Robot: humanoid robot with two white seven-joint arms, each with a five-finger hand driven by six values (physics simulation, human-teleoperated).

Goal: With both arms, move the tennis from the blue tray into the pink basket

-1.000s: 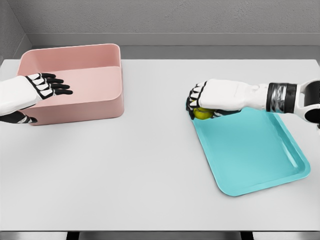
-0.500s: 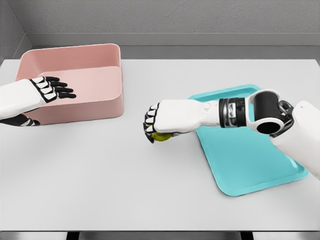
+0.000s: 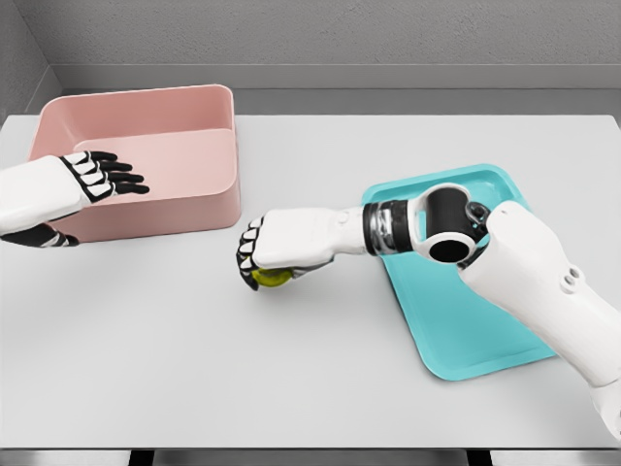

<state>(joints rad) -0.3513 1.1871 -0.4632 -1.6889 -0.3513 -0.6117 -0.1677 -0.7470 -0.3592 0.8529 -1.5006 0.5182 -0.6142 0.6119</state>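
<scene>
A yellow-green tennis ball [image 3: 272, 278] sits under my right hand [image 3: 258, 259], whose fingers are curled over it, just above the white table to the right of the pink basket [image 3: 184, 199]. The blue tray [image 3: 456, 330] lies at the right, partly covered by my right forearm. My left hand [image 3: 105, 175] hovers over the basket's front left part with its fingers spread and nothing in them.
The white table [image 3: 243, 369] stretches from the basket to the tray. A grey wall runs behind the table's far edge.
My right hand carried the ball off the blue tray and leftward across the table toward the basket. The left hand shifted slightly to the right over the basket.
</scene>
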